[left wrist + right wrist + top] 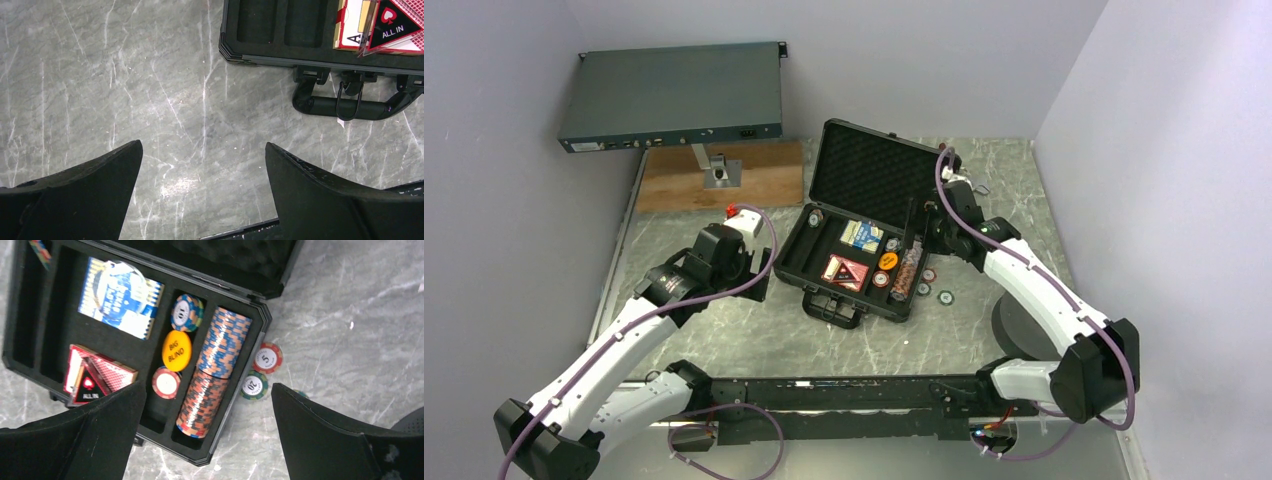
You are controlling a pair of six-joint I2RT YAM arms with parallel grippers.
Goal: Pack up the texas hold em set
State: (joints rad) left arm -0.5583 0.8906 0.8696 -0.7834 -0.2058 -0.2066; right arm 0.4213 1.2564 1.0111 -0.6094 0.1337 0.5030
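Note:
The black case (796, 262) lies open in the middle of the table, lid (869, 175) up and handle (832, 308) toward me. Inside are a blue card deck (122, 297), a red deck (95, 375), an orange disc (176, 350) and a long row of poker chips (215, 372). Three loose chips, a red one (266, 358) and two green ones (254, 385), lie on the table by the case's right wall. My right gripper (207, 386) hangs open above that corner, holding nothing. My left gripper (202, 147) is open over bare table left of the handle (340, 105).
A grey-blue rack box (674, 95) stands at the back left beside a wooden board (722, 175) with a metal bracket (719, 170). A dark round disc (1014, 325) lies under the right arm. A black rail (844, 395) runs along the near edge.

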